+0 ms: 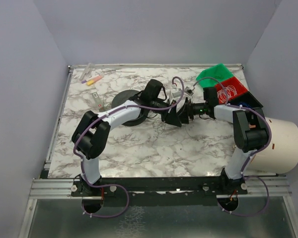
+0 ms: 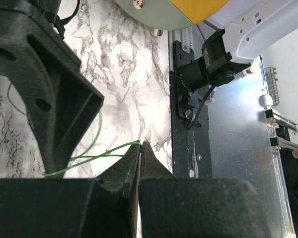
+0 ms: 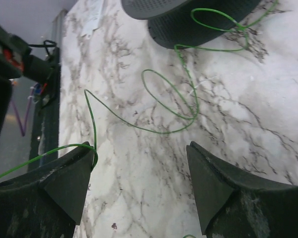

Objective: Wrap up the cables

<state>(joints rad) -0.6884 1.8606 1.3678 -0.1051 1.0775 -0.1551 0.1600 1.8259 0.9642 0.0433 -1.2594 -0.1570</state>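
A thin green cable [image 3: 169, 94] lies in loose loops on the marble table [image 1: 139, 148], running from the black spool [image 3: 188, 20] towards the grippers. My left gripper [image 2: 141, 145] is shut, pinching the green cable [image 2: 84, 158] at its very tips. Facing it at mid-table, my right gripper [image 3: 140, 147] is open, and the cable hooks over the tip of its left finger [image 3: 74, 173]; nothing sits between its jaws. In the top view the two grippers meet just right of the spool [image 1: 124, 101]. Small whitish coiled cables [image 1: 227, 90] lie in the red bin.
A red bin [image 1: 241, 85], a green bin [image 1: 216, 74] and a black bin [image 1: 246, 101] stand at the back right. A big white cylinder [image 1: 283, 144] sits off the right edge. Markers [image 1: 92, 79] lie at the back left.
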